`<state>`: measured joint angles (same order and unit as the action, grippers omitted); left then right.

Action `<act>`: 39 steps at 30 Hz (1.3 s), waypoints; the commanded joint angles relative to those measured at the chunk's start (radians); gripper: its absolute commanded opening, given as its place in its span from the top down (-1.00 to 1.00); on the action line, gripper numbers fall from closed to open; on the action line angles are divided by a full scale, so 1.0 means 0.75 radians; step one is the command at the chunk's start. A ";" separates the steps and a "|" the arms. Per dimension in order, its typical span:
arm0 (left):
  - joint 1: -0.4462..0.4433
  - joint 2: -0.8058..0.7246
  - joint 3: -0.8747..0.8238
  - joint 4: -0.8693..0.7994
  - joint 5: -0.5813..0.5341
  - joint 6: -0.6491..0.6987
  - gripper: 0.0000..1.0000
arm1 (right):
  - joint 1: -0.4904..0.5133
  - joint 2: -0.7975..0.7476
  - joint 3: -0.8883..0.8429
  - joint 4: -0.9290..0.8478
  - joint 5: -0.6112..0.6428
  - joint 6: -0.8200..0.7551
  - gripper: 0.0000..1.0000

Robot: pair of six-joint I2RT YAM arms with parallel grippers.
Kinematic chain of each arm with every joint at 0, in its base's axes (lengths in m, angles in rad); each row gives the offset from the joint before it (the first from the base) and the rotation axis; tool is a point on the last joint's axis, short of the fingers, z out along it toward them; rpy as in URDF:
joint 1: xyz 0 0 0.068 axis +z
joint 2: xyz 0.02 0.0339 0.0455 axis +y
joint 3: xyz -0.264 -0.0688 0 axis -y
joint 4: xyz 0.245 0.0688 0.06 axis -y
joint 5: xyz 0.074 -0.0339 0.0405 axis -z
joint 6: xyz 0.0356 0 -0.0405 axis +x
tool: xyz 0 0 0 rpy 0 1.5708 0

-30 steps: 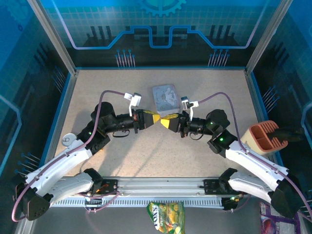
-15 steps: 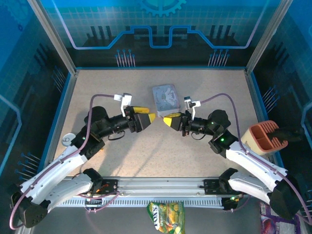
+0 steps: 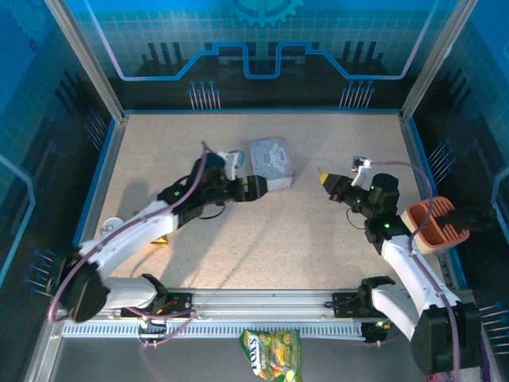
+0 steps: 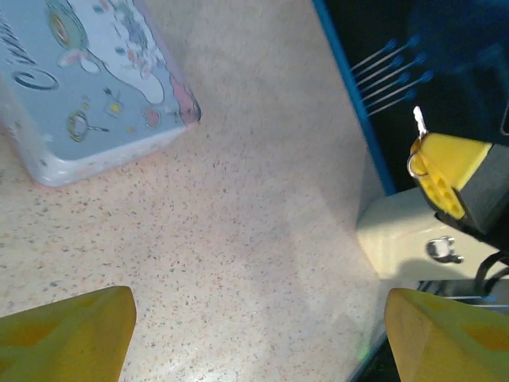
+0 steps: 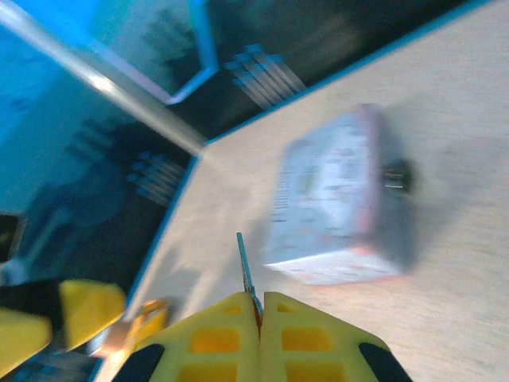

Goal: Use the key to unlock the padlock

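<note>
Left claw (image 3: 256,186) spread wide, nothing between yellow fingers (image 4: 67,334). Hovers over tabletop (image 3: 238,247) just beside tin (image 3: 269,161), centre of overhead frame.

Right claw (image 3: 324,181) pressed together, pinching key (image 5: 242,259), thin blade poking past tips. Sits right of centre, apart from tin.

Padlock (image 5: 395,177): small dark blur touching tin's right edge in right wrist view; details cannot tell.

tin (image 3: 269,161) just behind left claw (image 3: 264,185)
</note>
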<state>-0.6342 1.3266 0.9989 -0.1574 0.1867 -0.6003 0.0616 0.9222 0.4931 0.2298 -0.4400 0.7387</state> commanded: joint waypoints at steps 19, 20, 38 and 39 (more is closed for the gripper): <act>-0.186 1.397 1.565 -0.577 -0.213 0.276 -0.40 | -0.200 -0.002 -0.189 0.021 0.092 -0.094 1.00; -0.184 1.440 1.619 -0.608 -0.231 0.293 -0.40 | -0.201 -0.006 -0.189 0.021 0.092 -0.099 1.00; -0.114 1.348 1.339 -0.620 -0.529 0.385 -0.43 | -0.197 0.014 -0.201 0.045 0.055 -0.081 1.00; -0.095 1.309 1.275 -0.587 -0.526 0.374 -0.44 | -0.197 0.016 -0.201 0.046 0.052 -0.081 1.00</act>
<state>-0.7425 2.4145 2.0533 -0.6441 -0.1509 -0.3328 -0.0761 0.9306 0.3588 0.2470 -0.3824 0.6868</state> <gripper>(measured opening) 0.716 0.047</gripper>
